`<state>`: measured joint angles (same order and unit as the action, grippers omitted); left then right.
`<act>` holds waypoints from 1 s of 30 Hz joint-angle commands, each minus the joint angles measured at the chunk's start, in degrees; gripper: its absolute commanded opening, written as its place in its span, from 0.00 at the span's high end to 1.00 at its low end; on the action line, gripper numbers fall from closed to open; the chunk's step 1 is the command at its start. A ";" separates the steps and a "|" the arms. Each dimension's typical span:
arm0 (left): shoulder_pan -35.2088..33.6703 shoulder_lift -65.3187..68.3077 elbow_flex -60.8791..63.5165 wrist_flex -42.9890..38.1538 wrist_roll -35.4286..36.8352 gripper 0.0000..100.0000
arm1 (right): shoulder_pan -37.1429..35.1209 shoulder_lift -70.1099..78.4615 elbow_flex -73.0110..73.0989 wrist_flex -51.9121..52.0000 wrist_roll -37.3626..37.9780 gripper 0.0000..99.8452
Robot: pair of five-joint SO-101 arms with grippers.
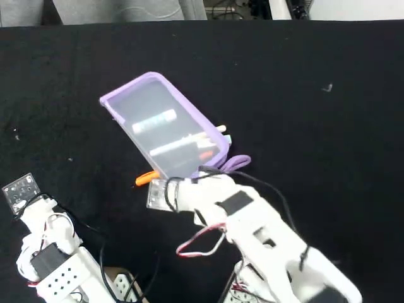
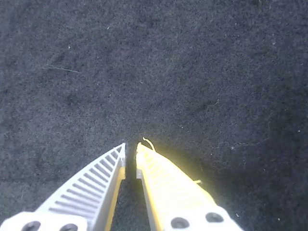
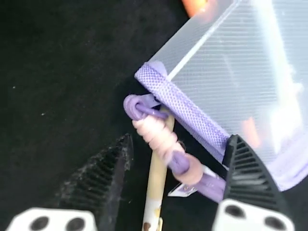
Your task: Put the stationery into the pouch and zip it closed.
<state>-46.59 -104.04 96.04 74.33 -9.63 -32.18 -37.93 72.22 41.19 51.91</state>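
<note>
High view puts the pouch (image 1: 164, 126) flat on the table (image 1: 328, 139), left of centre and lying on a slant, its far end pointing left and its near end pointing right; through its clear face several pieces of stationery show inside, so most of the filling looks done; an orange piece (image 1: 146, 178) lies at the pouch's near edge, and whether it is inside or out I cannot tell; a pale wooden stick (image 3: 155, 187) pokes out at the near right corner, beside a purple loop with a pink coiled cord (image 3: 159, 134); by my reading a piece or two needs pushing in and the zip is not yet drawn, though the zip itself cannot be made out; the right pincer (image 3: 182, 144) hovers spread wide at that corner, one finger on either side of the cord and stick, gripping nothing, its arm reaching in from the near right; the left pincer (image 2: 131, 149) is clenched with nothing between its fingers, low over bare table at the near left, well apart from the pouch.
</note>
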 commanded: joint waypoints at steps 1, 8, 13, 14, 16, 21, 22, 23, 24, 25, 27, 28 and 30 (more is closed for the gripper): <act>-0.22 -0.26 1.36 -1.41 0.26 0.95 | -0.62 7.16 -6.20 -2.02 0.70 0.72; -0.22 -0.26 1.36 -1.41 0.26 0.95 | 0.35 20.26 -11.38 -6.33 0.62 0.87; -0.22 -0.26 1.36 -1.41 0.26 0.95 | 3.34 20.35 -14.46 -3.16 0.35 0.97; -0.22 -0.26 1.36 -1.41 0.26 0.95 | 3.43 19.65 -14.46 -2.90 0.26 0.99; -0.22 -0.26 1.36 -1.41 0.26 0.95 | 3.43 17.54 -14.37 -2.81 0.18 0.99; -0.22 -0.26 1.36 -1.41 0.53 0.95 | 3.16 8.84 -15.25 0.35 -2.64 0.99; -0.22 -0.26 1.36 -1.41 0.53 0.95 | 3.16 6.64 -15.87 1.32 -3.16 0.99; -0.22 -0.26 1.36 -1.41 0.53 0.95 | 3.16 4.53 -16.31 2.29 -3.96 0.99; -0.22 -0.26 1.36 -1.41 0.44 0.95 | 3.16 2.42 -16.92 3.25 -4.57 0.99; -0.22 -0.26 1.36 -1.41 0.44 0.95 | 3.16 0.40 -17.45 4.40 -5.10 0.99; -0.22 -0.26 1.36 -1.41 0.44 0.95 | 3.16 -3.38 -18.33 6.68 -5.89 0.99; -0.22 -0.26 1.36 -1.41 0.44 0.95 | 3.16 -5.05 -18.68 7.82 -6.42 0.99; -0.22 -0.26 1.36 -1.41 0.44 0.95 | 3.16 -8.57 -19.21 9.32 -8.35 0.99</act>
<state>-46.59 -104.04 96.04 74.33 -9.63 -29.63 -40.66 56.66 48.57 46.02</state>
